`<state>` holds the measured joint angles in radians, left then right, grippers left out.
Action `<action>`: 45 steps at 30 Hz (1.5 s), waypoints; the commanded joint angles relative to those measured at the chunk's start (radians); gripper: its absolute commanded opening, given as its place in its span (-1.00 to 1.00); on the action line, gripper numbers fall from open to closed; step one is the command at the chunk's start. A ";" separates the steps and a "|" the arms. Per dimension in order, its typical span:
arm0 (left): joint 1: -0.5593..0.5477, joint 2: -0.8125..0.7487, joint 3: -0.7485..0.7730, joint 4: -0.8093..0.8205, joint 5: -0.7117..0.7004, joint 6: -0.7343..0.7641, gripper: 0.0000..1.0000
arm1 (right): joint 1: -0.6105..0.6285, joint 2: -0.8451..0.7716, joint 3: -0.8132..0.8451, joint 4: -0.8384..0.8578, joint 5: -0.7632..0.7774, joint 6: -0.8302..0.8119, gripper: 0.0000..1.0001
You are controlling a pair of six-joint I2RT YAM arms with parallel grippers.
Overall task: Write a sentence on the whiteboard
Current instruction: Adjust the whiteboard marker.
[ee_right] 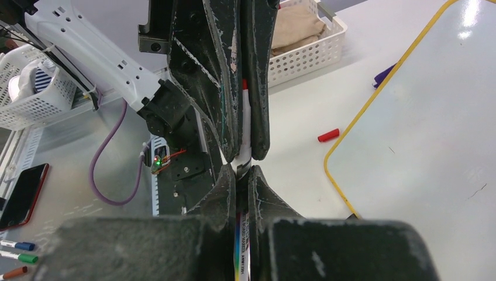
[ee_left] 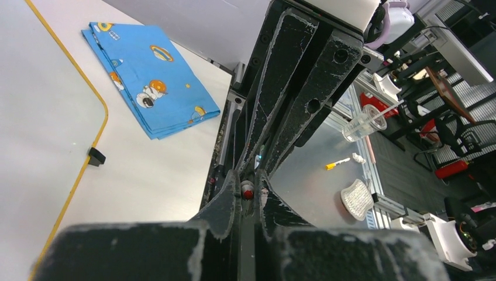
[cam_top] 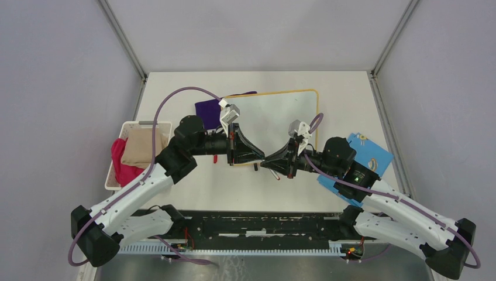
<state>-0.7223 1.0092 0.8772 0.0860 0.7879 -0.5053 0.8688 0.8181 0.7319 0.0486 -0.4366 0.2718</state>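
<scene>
The whiteboard (cam_top: 281, 108) lies flat at mid table, glossy white with a yellow frame. No red writing shows on it. It also shows in the left wrist view (ee_left: 35, 117) and the right wrist view (ee_right: 433, 117). My two grippers meet tip to tip above the board's near edge. My right gripper (cam_top: 272, 162) (ee_right: 243, 175) is shut on the body of a white marker (ee_right: 246, 132). My left gripper (cam_top: 260, 155) (ee_left: 248, 186) is shut on the same marker at its red nib end (ee_left: 248, 192). The marker's rear end (cam_top: 275, 175) sticks out behind the right fingers.
A loose red cap (cam_top: 215, 158) (ee_right: 328, 135) lies on the table left of the board. A white basket (cam_top: 137, 124) of pink and beige cloths stands at the left. A purple cloth (cam_top: 209, 108) lies by the board's far left corner. A blue patterned cloth (cam_top: 371, 153) (ee_left: 149, 76) lies right.
</scene>
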 commanded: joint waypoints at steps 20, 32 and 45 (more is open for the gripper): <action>-0.013 -0.219 0.081 0.137 -0.608 -0.121 -0.96 | -0.002 -0.141 0.060 0.172 0.232 0.004 0.40; -0.012 -0.149 0.147 0.494 -0.697 -0.337 -0.96 | -0.003 -0.021 0.147 0.420 0.315 0.155 0.87; -0.012 -0.026 0.221 0.709 -0.678 -0.439 -0.96 | -0.003 0.158 0.345 0.587 0.293 0.280 0.85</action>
<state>-0.7307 0.9737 1.0439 0.6621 0.1104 -0.8795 0.8684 0.9504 1.0428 0.5251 -0.1455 0.4934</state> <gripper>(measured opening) 0.066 0.940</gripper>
